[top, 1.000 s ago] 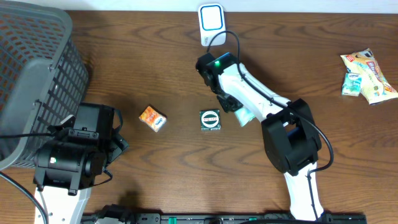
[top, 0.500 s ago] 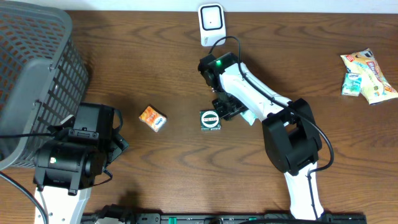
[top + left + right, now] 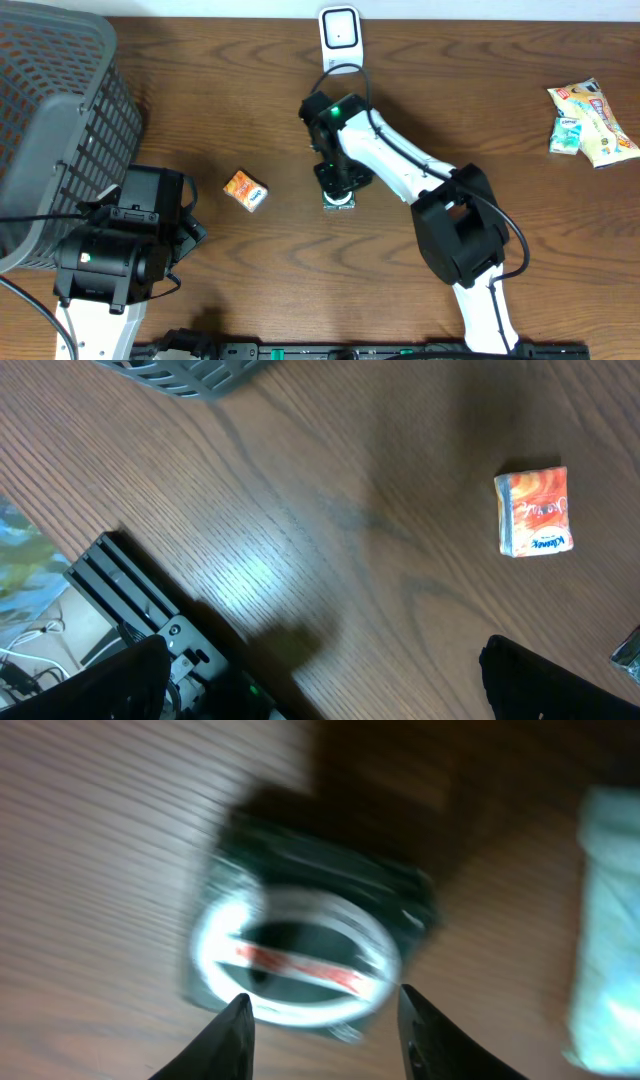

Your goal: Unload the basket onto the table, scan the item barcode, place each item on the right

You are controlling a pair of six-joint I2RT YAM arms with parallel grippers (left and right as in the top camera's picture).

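A dark green square item with a white ring and a red stripe lies flat on the wooden table, blurred in the right wrist view. My right gripper hovers right above it, open, its two dark fingertips level with the item's near edge and nothing between them. From overhead, my right gripper covers most of the item. The white scanner stands at the table's back edge. My left gripper is wide open and empty over bare wood at the front left.
A small orange box lies left of the green item and shows in the left wrist view as the orange box. A pale teal packet lies just right of the item. A grey basket fills the left side. Snack packets lie far right.
My right gripper moved left, away from the pale teal packet, to above the dark green item, and its jaws spread wider. The left arm has not moved.
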